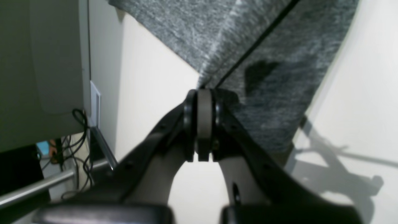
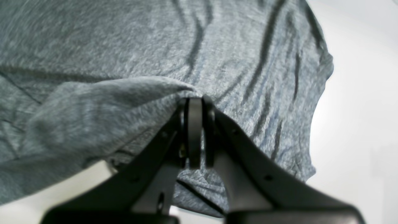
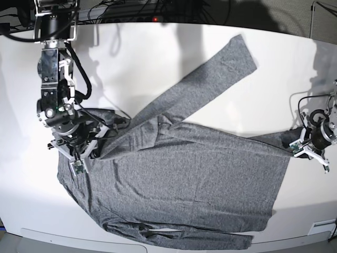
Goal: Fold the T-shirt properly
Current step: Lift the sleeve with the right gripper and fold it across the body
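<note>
Right, we've got the T-shirt (image 3: 184, 174) spread on the white table (image 3: 137, 63); left gripper (image 1: 203, 93) pinches its edge, right gripper (image 2: 194, 101) pinches a fold, both w/ jaws pressed together.

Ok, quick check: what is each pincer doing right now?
Left pincer: closed, pinching an edge of the T-shirt.
Right pincer: closed, gripping a fold of the T-shirt.
</note>
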Robot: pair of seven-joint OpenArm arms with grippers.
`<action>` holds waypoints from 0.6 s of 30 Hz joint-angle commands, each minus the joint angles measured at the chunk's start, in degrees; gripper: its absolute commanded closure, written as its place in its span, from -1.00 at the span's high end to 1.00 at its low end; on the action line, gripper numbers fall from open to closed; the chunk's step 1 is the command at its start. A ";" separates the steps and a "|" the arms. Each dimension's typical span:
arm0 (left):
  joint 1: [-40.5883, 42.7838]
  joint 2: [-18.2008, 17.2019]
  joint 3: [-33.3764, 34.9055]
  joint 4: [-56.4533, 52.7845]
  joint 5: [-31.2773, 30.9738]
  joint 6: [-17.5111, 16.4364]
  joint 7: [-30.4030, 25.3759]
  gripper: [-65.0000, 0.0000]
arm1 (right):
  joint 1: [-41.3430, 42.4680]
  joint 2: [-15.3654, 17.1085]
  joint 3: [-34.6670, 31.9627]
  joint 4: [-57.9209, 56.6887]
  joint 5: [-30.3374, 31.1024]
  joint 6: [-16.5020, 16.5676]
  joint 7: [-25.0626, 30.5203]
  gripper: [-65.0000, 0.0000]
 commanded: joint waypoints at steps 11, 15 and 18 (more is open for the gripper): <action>-1.70 -1.20 -0.70 0.52 -0.59 0.83 -3.58 -1.00 | 1.27 0.52 8.04 0.94 3.76 0.52 -0.44 -1.00; -1.75 -1.20 -0.70 0.52 -0.59 0.85 -3.61 -1.00 | 1.27 0.52 10.12 0.94 6.27 0.72 -1.25 -1.00; -1.75 -1.20 -0.70 0.55 -0.57 2.69 -3.58 -1.00 | 1.31 0.55 10.78 0.94 6.25 2.03 -0.79 -1.00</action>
